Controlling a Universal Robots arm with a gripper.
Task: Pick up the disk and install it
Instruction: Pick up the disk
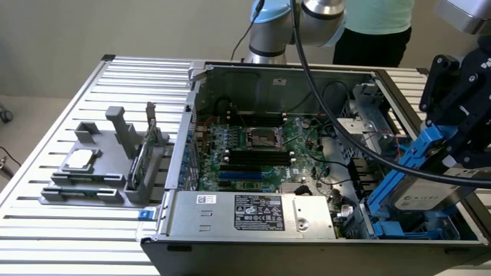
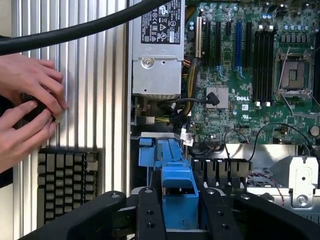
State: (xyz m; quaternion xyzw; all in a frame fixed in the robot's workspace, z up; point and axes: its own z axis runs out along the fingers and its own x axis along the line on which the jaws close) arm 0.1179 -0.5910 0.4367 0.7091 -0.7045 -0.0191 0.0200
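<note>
Disk [image 1: 420, 198]: rigid metal, judged fairly heavy, shock-sensitive. Blue carrier [image 2: 177, 185] is clamped between the fingers [image 2: 150, 212] above the case [image 1: 253, 86]; carrier edges are judged the safest hold.

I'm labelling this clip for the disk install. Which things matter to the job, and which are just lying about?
Job: disk, held by end effector; open computer case.
Lying about: square chip, green circuit card, their grey holder, keyboard.

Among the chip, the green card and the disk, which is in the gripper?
The disk, silver-grey in a blue carrier, clamped by the gripper; chip and card sit on the grey stand.
</note>
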